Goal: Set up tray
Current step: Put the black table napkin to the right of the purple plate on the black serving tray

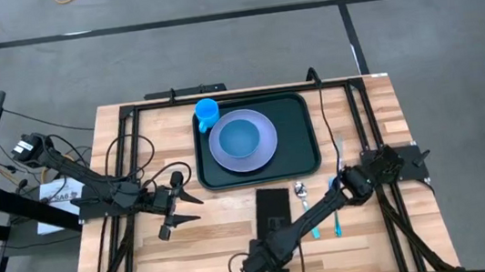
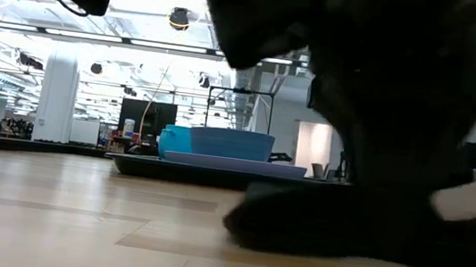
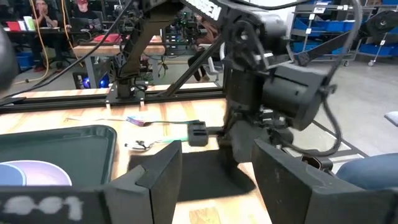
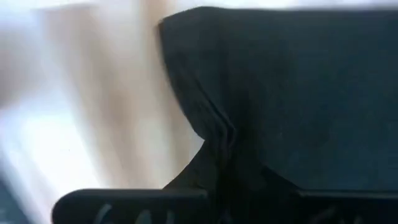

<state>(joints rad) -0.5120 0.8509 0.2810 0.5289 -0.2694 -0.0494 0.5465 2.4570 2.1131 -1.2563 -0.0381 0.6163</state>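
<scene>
The dark green tray (image 1: 304,152) lies at the table's far middle. It bears a lavender plate (image 1: 263,152) with a blue bowl (image 1: 240,138) on it, and a blue cup (image 1: 207,113). A narrow flat black cloth (image 1: 274,207) lies on the wood just nearer than the tray. My right gripper (image 1: 267,248) stands at the cloth's near end, pointing down and shut on it (image 4: 217,180). My left gripper (image 1: 191,208) waits open and level to the left of the cloth, touching nothing (image 3: 217,180). My right gripper pinches the black cloth at an edge of its near end between its two fingers, coming from above. The cloth puckers into a crease (image 4: 214,134) right at the fingers. The remainder (image 4: 298,93) lies flat on the table. Whether one layer or several is held does not show.
A spoon (image 1: 301,191) and another teal-handled utensil (image 1: 334,220) lie right of the black cloth under my right arm. A fork (image 1: 337,148) lies right of the tray. Black frame rails (image 1: 131,158) run along both sides. Bare wood (image 1: 210,250) shows at the near left.
</scene>
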